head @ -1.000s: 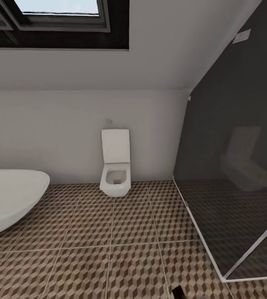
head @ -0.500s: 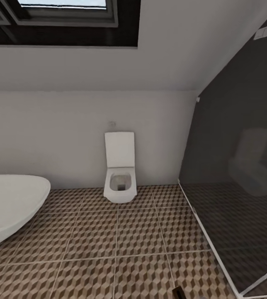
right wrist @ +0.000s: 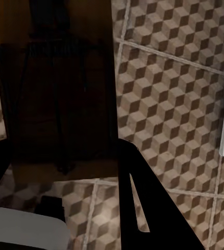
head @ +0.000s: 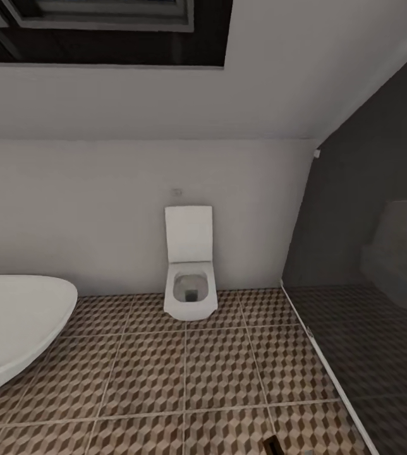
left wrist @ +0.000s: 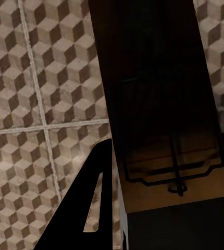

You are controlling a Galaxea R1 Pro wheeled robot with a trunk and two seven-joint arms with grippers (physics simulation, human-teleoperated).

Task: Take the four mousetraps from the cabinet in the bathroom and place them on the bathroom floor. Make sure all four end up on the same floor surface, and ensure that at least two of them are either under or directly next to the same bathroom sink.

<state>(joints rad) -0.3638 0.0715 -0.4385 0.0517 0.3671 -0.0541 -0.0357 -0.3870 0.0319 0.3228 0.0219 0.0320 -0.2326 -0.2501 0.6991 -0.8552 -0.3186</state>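
Each wrist view shows a mousetrap held close against the camera. The left end effector (left wrist: pixel 109 208) is clenched on a trap (left wrist: pixel 164 109), a dark-brown board with a thin wire frame, with one black finger (left wrist: pixel 88 208) beside it. The right end effector (right wrist: pixel 65 177) likewise grasps a second trap (right wrist: pixel 60 94), its finger (right wrist: pixel 143 208) at the board's edge. Both boards hang above the floor (left wrist: pixel 34 104) rather than lying on it, which suits carrying them to a drop spot; I judge this a transit step, with these two not yet set down.

In the head view the patterned floor (head: pixel 184 373) runs ahead to a white toilet (head: pixel 191 272) at about 12 o'clock against the far wall, its lid up and bowl holding nothing visible. A white bathtub (head: pixel 14 328) sits at about 9 o'clock, and a dark glass shower screen (head: pixel 368 284) at 3 o'clock. A small dark end of a held trap pokes in at 6 o'clock.

The traps still need a place beside the sink.
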